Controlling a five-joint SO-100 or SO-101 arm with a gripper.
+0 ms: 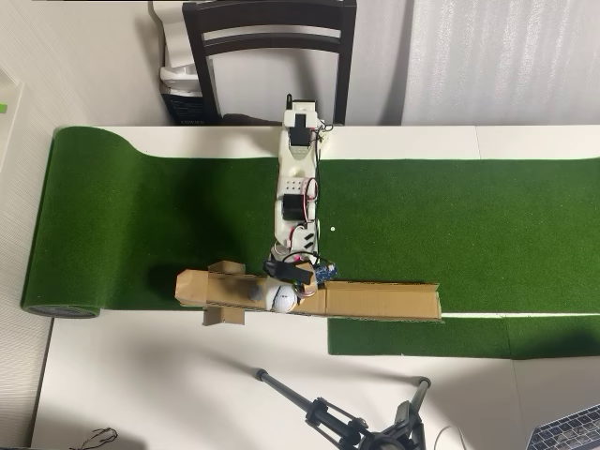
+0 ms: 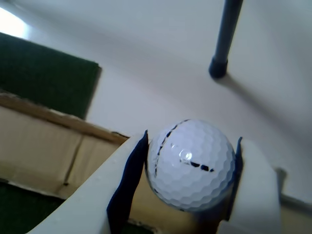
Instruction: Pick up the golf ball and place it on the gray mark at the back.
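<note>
Green putting turf (image 1: 169, 225) covers the white table (image 1: 141, 384), and a tan cardboard strip (image 1: 375, 302) lies along the turf's near edge in the overhead view. We have the golf ball (image 2: 191, 163) pinched between the gripper's (image 2: 187, 168) two fingers, dark pads pressed on either side, as the wrist view shows. Overhead, the ball (image 1: 282, 299) hangs over the cardboard, just beside the gray mark (image 1: 254, 292), which sits to its left in that view. To finish well, we judge we should shift slightly toward the mark, lower until the ball touches the cardboard, then spread the fingers slowly so it does not roll off. A tripod leg (image 2: 225, 36) stands beyond.
</note>
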